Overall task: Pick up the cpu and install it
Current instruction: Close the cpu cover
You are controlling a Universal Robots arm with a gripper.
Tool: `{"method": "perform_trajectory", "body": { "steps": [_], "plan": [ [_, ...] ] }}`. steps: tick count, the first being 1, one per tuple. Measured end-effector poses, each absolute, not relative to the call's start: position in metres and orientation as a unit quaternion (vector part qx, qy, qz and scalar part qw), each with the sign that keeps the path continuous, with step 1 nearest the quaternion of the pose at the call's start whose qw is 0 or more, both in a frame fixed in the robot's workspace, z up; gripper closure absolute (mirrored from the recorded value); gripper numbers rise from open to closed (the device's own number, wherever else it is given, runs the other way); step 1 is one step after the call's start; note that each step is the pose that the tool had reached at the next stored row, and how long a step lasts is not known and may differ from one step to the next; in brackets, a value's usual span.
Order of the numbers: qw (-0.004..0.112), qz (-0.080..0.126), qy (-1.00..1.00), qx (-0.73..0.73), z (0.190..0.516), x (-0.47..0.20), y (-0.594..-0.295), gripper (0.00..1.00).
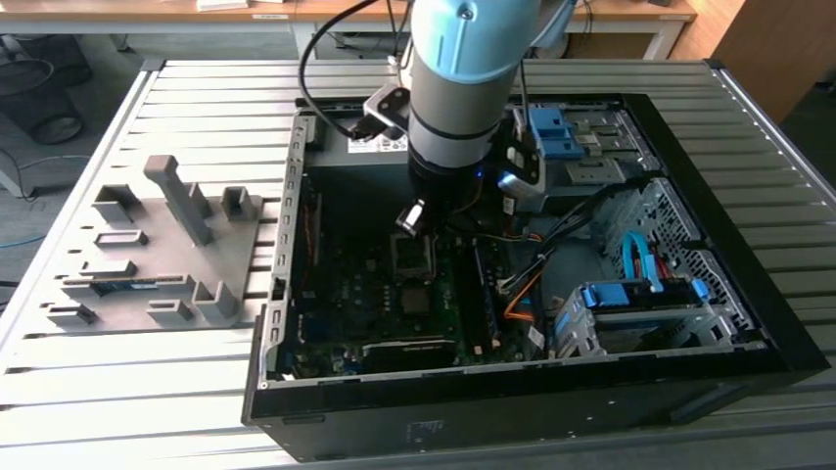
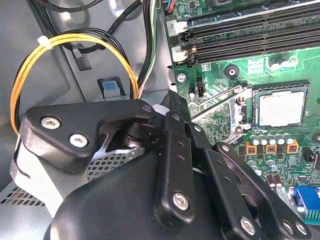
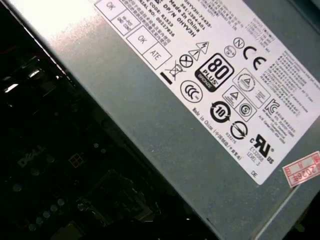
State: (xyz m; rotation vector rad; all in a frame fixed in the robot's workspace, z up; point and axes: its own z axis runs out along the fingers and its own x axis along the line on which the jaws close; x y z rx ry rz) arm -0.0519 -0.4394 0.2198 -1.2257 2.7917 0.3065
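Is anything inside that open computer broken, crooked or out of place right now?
Nothing stands out as damaged. In the second wrist view the cpu lies flat and square in its socket on the green board, with the socket's thin metal lever swung up and open beside it. That looks like normal mid-install, not a fault. The gripper hangs over the board inside the case.

My arm [image 1: 457, 69] is a thick round tube, pale blue above and silver-grey lower down, with a black band at the wrist and black cables looping off behind it. My pincer [image 2: 172, 100] is matte black, built of jointed link plates pinned with shiny silver screws over a smooth body.
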Motion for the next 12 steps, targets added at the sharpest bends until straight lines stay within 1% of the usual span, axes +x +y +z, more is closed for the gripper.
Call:
{"method": "perform_trajectory", "body": {
  "steps": [12],
  "plan": [
    [0.040, 0.099, 0.909, -0.402, 0.2275, -0.0538, -0.4396, 0.90]
  ]
}}
